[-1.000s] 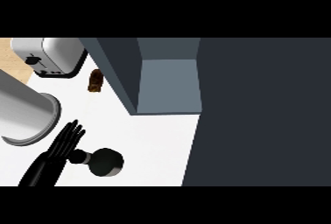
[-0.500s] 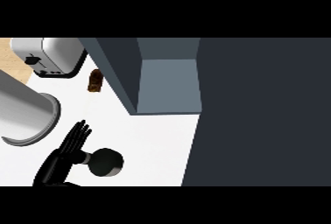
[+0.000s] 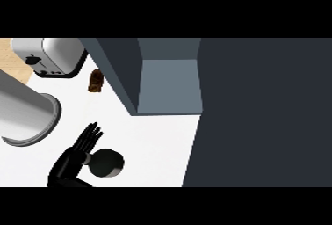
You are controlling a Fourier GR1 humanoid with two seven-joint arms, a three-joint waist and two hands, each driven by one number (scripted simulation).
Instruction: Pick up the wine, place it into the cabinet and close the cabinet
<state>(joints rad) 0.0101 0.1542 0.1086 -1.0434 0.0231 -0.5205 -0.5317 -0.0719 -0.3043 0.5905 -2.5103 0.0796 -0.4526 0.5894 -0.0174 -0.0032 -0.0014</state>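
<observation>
so the left hand point(image 3: 73, 159) sits open, fingers straight, close to the wine bottle point(image 3: 106, 162) just to its right, it'd do best curling snugly around before lifting.

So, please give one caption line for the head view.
Left hand beside dark wine bottle on white counter, before the open cabinet.

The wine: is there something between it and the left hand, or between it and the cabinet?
Nothing visible. The left hand is right beside the wine, and only bare counter lies between the wine and the cabinet.
</observation>
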